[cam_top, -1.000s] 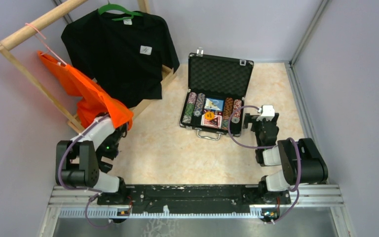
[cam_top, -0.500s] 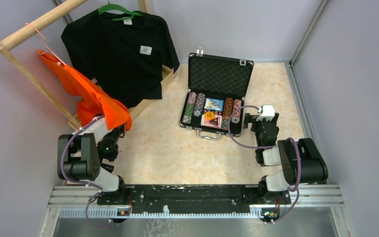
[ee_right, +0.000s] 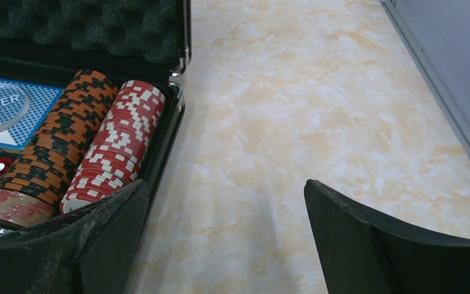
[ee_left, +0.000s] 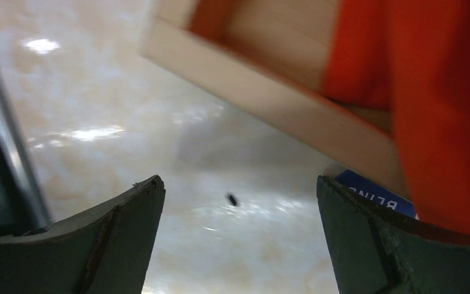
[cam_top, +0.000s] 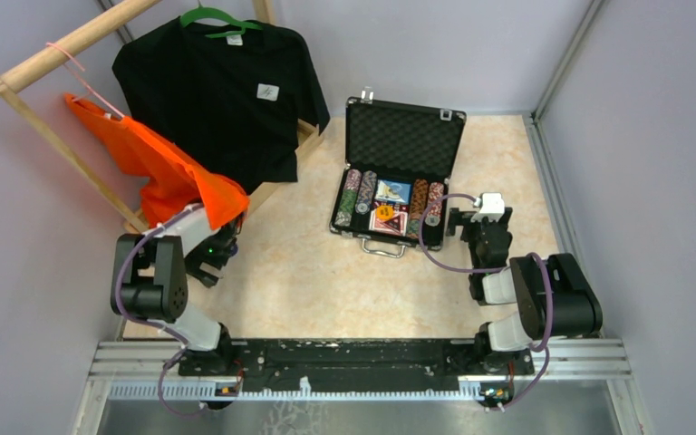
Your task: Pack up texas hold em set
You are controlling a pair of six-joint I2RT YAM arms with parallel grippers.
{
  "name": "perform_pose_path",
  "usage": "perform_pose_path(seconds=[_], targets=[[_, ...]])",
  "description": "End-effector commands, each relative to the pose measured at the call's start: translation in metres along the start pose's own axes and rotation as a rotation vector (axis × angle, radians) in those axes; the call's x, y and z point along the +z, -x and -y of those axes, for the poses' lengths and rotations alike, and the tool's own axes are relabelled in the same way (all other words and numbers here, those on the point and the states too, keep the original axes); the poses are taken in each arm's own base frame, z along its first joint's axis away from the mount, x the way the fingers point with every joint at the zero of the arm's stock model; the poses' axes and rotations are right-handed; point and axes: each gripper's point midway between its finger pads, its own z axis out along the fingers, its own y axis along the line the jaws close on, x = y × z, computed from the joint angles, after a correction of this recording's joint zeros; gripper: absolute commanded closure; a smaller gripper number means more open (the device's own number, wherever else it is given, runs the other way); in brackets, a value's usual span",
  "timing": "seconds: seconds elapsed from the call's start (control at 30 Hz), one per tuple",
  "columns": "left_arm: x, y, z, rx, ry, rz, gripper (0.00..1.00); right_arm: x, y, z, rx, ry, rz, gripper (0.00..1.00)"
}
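The texas hold em set's black case [cam_top: 355, 237] lies open at mid-table, its foam lid [cam_top: 405, 140] up. Rows of striped chips [cam_top: 353, 198] flank cards [cam_top: 392, 191] inside. My right gripper [cam_top: 459, 223] stands open just right of the case. In the right wrist view its jaws [ee_right: 226, 239] straddle bare table, with red-and-white chips [ee_right: 119, 144] and orange-and-black chips [ee_right: 61, 141] to the left. My left gripper [cam_top: 216, 252] is open and empty under the orange cloth, far left of the case. Between its fingers [ee_left: 238, 233] is bare table. A blue piece with white letters [ee_left: 373, 191] peeks out beside the right finger.
A wooden rack [cam_top: 72, 41] at the back left carries a black T-shirt [cam_top: 222, 91] on a green hanger and an orange garment [cam_top: 159, 168]. Its base beam [ee_left: 269, 101] runs just ahead of the left gripper. Grey walls close the sides, with a metal rail [cam_top: 362, 362] in front.
The left arm has swung away from its base toward the rack, so its gripper now sits under the orange garment's hem. The right arm and the case are unchanged.
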Motion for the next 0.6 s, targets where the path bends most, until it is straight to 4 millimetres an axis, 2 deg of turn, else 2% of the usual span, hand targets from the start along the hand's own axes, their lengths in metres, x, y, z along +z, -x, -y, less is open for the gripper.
perform_pose_path(seconds=[0.0, 0.17, 0.27, 0.37, 0.47, 0.57], targets=[[-0.022, 0.001, 0.054, 0.024, -0.217, 0.034, 0.01, 0.006, 0.024, 0.001, 0.015, -0.003, 0.084, 0.01], [-0.06, 0.008, 0.067, 0.059, -0.294, 0.116, 0.01, 0.006, 0.024, 0.001, 0.016, -0.003, 0.086, 0.01], [-0.082, 0.013, 0.052, 0.042, -0.254, 0.164, 0.01, 0.006, 0.024, 0.001, 0.016, -0.004, 0.085, 0.01], [-0.099, 0.017, 0.025, 0.02, -0.181, 0.195, 0.01, 0.006, 0.024, 0.001, 0.015, -0.003, 0.085, 0.01], [-0.104, 0.015, 0.004, -0.002, -0.163, 0.191, 0.01, 0.006, 0.024, 0.001, 0.016, -0.003, 0.085, 0.01], [-0.108, 0.01, -0.002, -0.002, -0.2, 0.19, 0.01, 0.006, 0.024, 0.001, 0.015, -0.004, 0.085, 0.01]])
